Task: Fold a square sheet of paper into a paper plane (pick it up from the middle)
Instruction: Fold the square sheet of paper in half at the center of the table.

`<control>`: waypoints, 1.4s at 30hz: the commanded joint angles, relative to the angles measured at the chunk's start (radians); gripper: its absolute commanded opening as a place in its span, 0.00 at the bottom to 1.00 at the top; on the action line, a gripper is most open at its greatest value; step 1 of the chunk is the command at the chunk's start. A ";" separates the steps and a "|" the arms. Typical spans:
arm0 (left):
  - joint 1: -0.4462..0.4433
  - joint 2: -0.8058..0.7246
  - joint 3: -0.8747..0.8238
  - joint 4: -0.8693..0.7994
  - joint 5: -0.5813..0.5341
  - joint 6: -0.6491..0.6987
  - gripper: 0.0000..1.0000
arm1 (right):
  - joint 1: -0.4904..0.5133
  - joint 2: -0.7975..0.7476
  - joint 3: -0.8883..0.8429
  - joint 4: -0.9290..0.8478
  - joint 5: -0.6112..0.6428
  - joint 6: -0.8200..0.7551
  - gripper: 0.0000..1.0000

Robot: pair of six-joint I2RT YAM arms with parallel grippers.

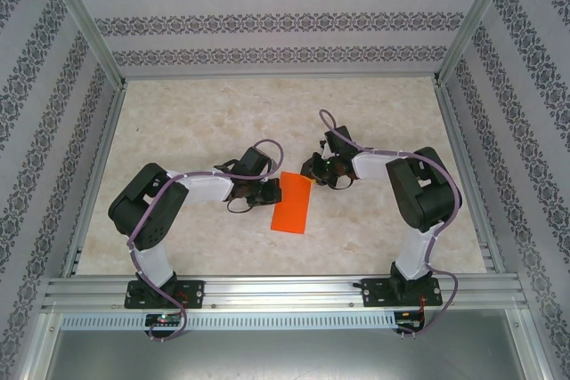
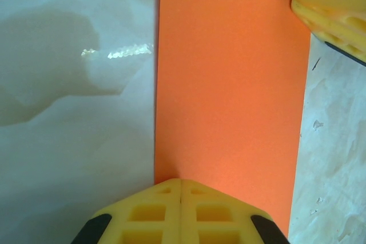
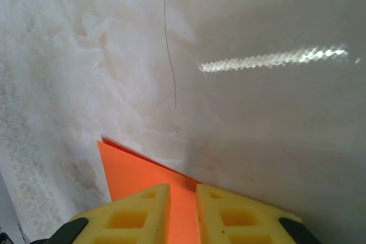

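The square sheet of paper (image 1: pixel 291 206) is bright orange and lies flat on the table as a narrow rectangle; a second layer shows along its edge in the right wrist view. My left gripper (image 1: pixel 272 191) is shut, and its yellow tips (image 2: pixel 180 182) rest at the long left edge of the paper (image 2: pixel 229 84). My right gripper (image 1: pixel 312 170) stands over the paper's far corner (image 3: pixel 128 167), its fingers (image 3: pixel 183 191) a narrow gap apart with the orange sheet showing below the gap. A yellow finger of the right gripper (image 2: pixel 334 1) shows at the left wrist view's top right.
The marble-patterned tabletop (image 1: pixel 205 122) is bounded by aluminium rails (image 1: pixel 276 287) in front and patterned walls on three sides. Both arms bend inward toward the table's middle, with cables looping over them.
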 commanded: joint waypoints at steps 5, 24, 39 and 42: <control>-0.010 0.020 -0.042 -0.136 -0.076 0.028 0.00 | -0.011 -0.078 0.008 0.037 -0.025 0.006 0.20; -0.010 0.005 -0.041 -0.134 -0.069 0.027 0.00 | -0.020 -0.004 -0.053 0.121 -0.025 0.046 0.20; -0.010 0.004 -0.034 -0.148 -0.070 0.037 0.00 | 0.000 -0.032 -0.023 0.067 0.008 0.022 0.21; -0.011 0.004 -0.035 -0.146 -0.067 0.035 0.00 | 0.000 0.014 -0.010 0.056 0.015 0.018 0.20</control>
